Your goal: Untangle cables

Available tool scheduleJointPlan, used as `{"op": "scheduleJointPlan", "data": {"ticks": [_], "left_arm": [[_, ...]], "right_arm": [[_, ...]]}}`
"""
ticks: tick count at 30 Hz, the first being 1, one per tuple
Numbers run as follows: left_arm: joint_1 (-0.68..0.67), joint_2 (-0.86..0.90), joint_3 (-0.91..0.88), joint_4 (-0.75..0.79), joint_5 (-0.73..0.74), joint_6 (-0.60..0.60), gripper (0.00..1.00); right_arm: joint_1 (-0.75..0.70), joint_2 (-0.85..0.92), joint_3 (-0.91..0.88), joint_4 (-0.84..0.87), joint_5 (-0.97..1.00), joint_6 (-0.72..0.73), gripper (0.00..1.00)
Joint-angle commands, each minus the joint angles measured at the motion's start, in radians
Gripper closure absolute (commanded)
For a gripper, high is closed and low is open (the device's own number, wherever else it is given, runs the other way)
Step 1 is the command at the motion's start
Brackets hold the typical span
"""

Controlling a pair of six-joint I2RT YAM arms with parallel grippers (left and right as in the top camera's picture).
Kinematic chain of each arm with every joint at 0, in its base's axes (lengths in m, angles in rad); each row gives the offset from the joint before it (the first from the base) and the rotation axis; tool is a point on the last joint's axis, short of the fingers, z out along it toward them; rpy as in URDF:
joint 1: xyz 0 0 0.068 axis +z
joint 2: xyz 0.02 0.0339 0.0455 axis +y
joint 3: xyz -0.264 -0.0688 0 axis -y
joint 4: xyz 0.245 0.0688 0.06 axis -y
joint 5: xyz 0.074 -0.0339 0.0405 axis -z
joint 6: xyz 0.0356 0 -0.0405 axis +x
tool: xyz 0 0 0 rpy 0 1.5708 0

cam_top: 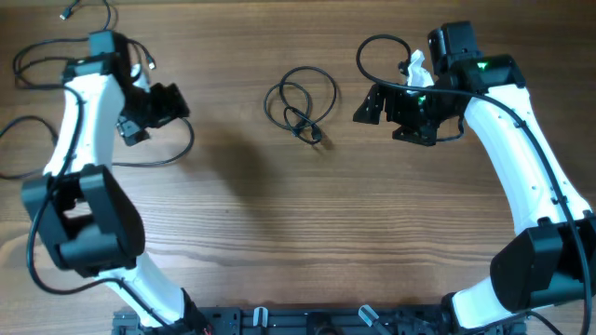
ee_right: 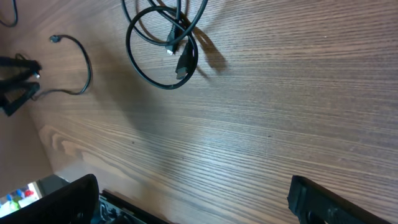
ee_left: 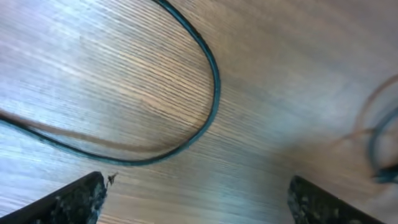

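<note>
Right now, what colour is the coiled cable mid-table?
Black; the coiled cable shows best from the right wrist.

A coil of cables (cam_top: 300, 104) lies on the surface (cam_top: 307, 242), in the middle of its far half. The left claw (cam_top: 168, 104) is to the coil's left and the right claw (cam_top: 368, 107) to its right, the right one nearer. The coil sits between them, touching neither. Loose strands (cam_top: 20, 58) lie around the left arm (cam_top: 88, 140), toward the far left corner. One strand (ee_left: 213, 81) curves out on the near side of the left claw. It bends across the surface ahead of that claw's fingers, apart from them.
</note>
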Motion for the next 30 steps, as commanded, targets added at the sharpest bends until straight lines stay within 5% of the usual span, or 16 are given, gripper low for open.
{"op": "scheduleJointPlan", "data": {"ticks": [1,3,11,14,20,23,25,26,30], "left_arm": [[-0.060,0.066,-0.001,0.000,-0.187,0.263,0.00],[-0.076,0.090,-0.001,0.000,-0.187,0.456,0.00],[-0.069,0.134,-0.038,-0.071,-0.183,0.719,0.20],[-0.067,0.135,-0.106,-0.035,-0.183,0.850,0.20],[-0.048,0.135,-0.194,0.201,-0.190,0.859,0.22],[-0.043,0.135,-0.220,0.279,-0.177,0.856,0.41],[-0.043,0.136,-0.226,0.282,-0.145,0.856,0.71],[-0.042,0.137,-0.226,0.282,-0.145,0.856,0.94],[-0.040,0.137,-0.225,0.404,-0.101,0.821,0.96]], "right_arm": [[0.002,-0.018,0.005,0.004,0.009,-0.028,0.00],[0.002,-0.018,0.005,0.005,0.010,-0.028,0.00],[0.002,-0.018,0.005,0.019,0.009,-0.028,0.00],[0.002,-0.018,0.005,0.018,0.010,-0.028,0.00],[0.002,-0.018,0.005,0.024,0.010,-0.028,0.00],[0.002,-0.018,0.005,0.024,0.010,-0.027,0.00],[0.002,-0.018,0.005,0.024,0.010,-0.027,0.00],[0.002,-0.018,0.005,0.026,0.010,-0.027,0.00],[0.002,-0.018,0.005,0.026,0.009,-0.026,0.00]]}}
